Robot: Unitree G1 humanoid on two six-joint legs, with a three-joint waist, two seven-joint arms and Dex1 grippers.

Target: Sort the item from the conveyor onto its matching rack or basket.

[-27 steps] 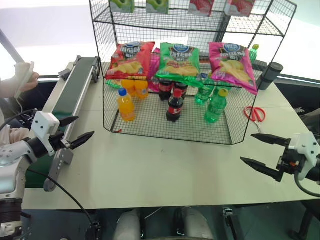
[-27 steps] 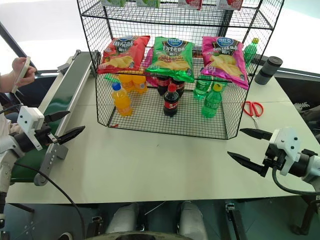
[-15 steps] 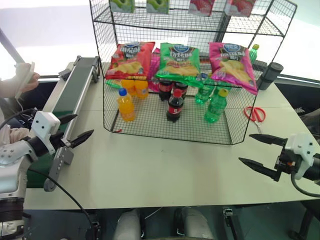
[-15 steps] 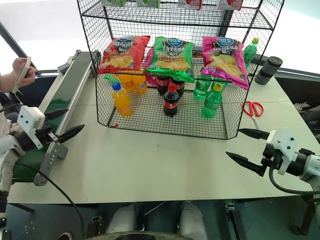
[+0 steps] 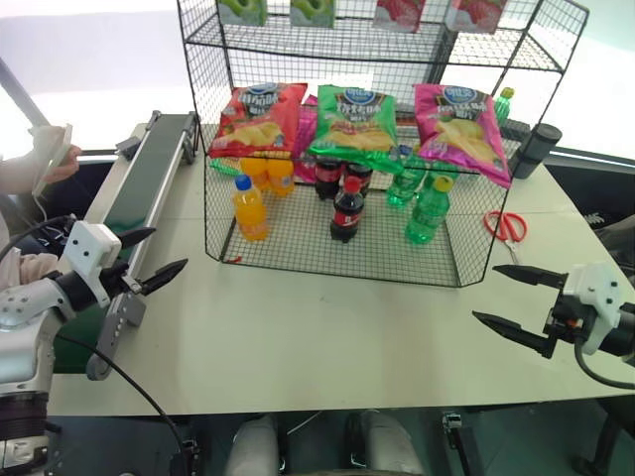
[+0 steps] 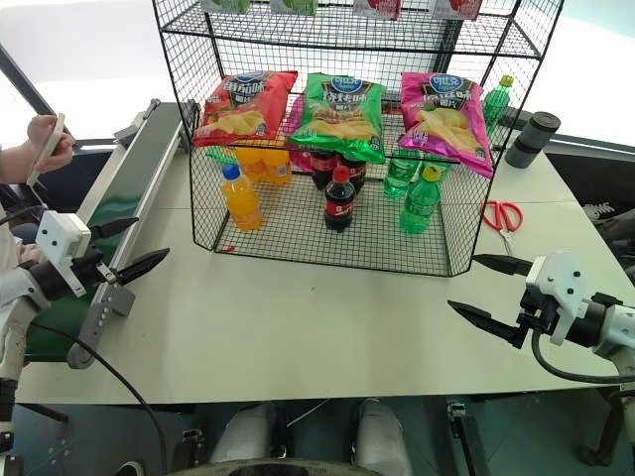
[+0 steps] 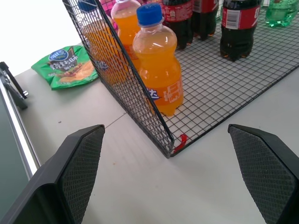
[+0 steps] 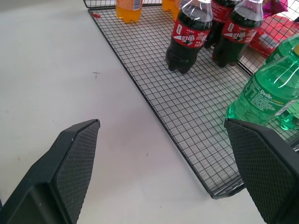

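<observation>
Nearest, low over the front of the worktop (image 5: 298, 337): left claw (image 5: 167, 249) beside the near end of the conveyor (image 5: 149, 169), fingers spread wide, gripping nothing. Opposite, off the right front corner: right claw (image 5: 484, 293), likewise released and bare. Looks like a ready pose, one claw to each side and aimed inward, leaving the middle of the worktop free for a reach either way.

Farther in: the rack (image 5: 337, 270), square across the worktop, its bottom tier stocked with orange bottles (image 5: 249, 208), cola bottles (image 5: 346, 210) and green bottles (image 5: 427, 211), sorted by colour. To its right, flat on the worktop, red-handled scissors (image 5: 506, 224) (no part in the sorting, but in the path of a right-hand sweep).

One tier up, propped on a slope facing forward: red bag (image 5: 260, 117), green bag (image 5: 355, 124) and, rightmost, the pink bag (image 5: 461, 127). So, by the look of it, already on its shelf and off the belt, each flavour in its own slot. Seems to leave little to do beyond waiting for the next arrival.

Beyond that: cartons (image 5: 397, 12) on the top tier, a dark flask (image 5: 537, 149) by the rack's right rear corner, another green bag (image 7: 70, 65) lying on the worktop between rack and belt. At the far left, past the belt, a person's hand (image 5: 55, 164) holding a white object. For any later placing, mind the wire side wall and the upper tier's front edge.
</observation>
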